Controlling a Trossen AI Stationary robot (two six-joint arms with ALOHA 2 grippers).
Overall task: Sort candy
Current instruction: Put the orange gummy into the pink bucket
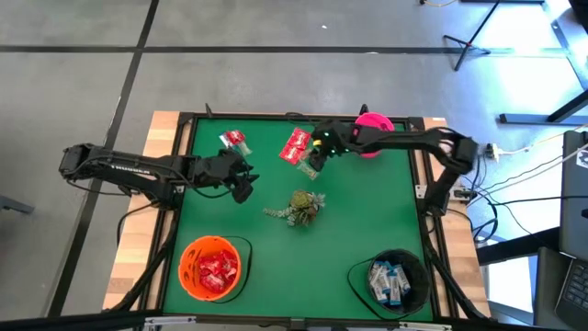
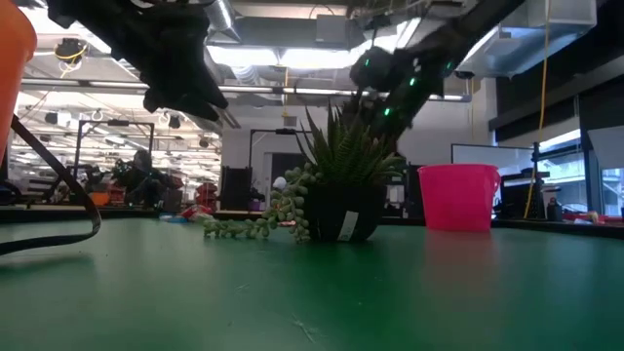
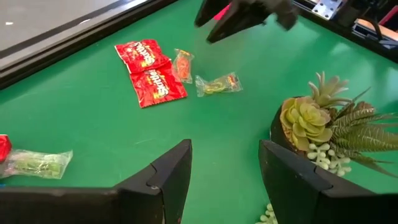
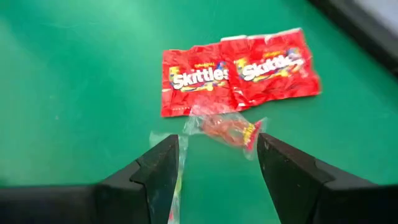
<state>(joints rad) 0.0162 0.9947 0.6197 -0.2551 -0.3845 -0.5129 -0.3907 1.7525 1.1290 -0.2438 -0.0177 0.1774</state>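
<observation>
Under right pincer [image 4: 214, 163] | clear-wrapped candy [image 4: 229, 129], seemingly ungripped | contents blurred

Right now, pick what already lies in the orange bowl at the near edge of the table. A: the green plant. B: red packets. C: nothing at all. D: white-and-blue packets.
B: the high view shows the orange bowl filled with red packets, while the white-and-blue packets sit in the black bowl and the plant stands mid-table.
</observation>
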